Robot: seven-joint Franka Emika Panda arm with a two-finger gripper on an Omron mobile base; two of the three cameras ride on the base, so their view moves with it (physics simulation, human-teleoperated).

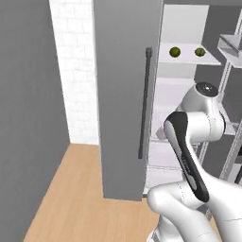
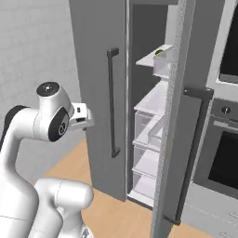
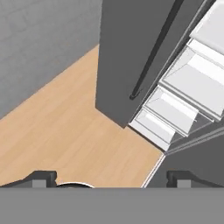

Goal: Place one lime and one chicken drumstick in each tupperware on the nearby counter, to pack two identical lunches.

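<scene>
End effector [image 3: 111,178]: fingers spread wide, nothing between them, aimed down at the wooden floor [image 3: 65,131] while the arm is folded back.
Fridge door [image 3: 131,52]: ahead, swung open for access.
Limes [image 1: 175,51], [image 1: 200,52]: far above and beyond, side by side on an upper fridge shelf [image 1: 189,59], likely first pick.

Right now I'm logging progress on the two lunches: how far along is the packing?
Barely begun. Done: the fridge door stands open. Both limes sit on an upper fridge shelf, untouched. In hand: nothing; the pincer is open and empty, looking down at the wood floor by the lower drawers. Left: picking limes and drumsticks, and filling both tupperwares.
</scene>
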